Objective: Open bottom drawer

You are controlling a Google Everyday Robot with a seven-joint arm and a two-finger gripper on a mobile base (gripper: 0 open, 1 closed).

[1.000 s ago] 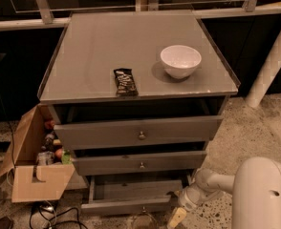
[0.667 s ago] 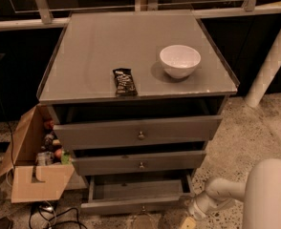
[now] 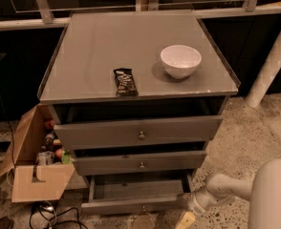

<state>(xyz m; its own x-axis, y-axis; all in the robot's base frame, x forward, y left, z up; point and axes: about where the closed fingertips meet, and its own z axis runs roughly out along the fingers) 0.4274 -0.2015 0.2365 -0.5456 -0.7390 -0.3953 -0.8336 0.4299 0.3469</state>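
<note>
One cardboard box point(image 3: 37, 181) stood open on the floor at the far left, just beside the cabinet point(image 3: 59, 113), with a few small bottles and packets inside it that were too dim to name. Dark cables point(image 3: 54, 213) lay on the floor in front of the box.

The cabinet's grey counter point(image 3: 83, 56) carried a dark snack bar point(image 3: 125, 82) near its front edge, about the middle. A white bowl point(image 3: 180, 61) stood upright to the right of the bar, apart from it.

Below the counter were three grey drawers, each with a small round knob at its centre. The top drawer point(image 3: 97, 133) was pulled out a little, leaving a dark gap under the counter. The middle drawer point(image 3: 102, 163) was out slightly as well. The bottom drawer point(image 3: 121, 206), lowest of the three and close to the floor, was drawn out farthest, so that its inner floor showed behind its slim front.

The hand point(image 3: 184, 221) hung low by the speckled floor point(image 3: 236, 142), just off the right front corner of the bottom drawer. Whether it touched the drawer could not be told, but it was open. The white arm point(image 3: 226, 187) reached in from the lower right. A white post point(image 3: 273, 56) leaned at the far right.
</note>
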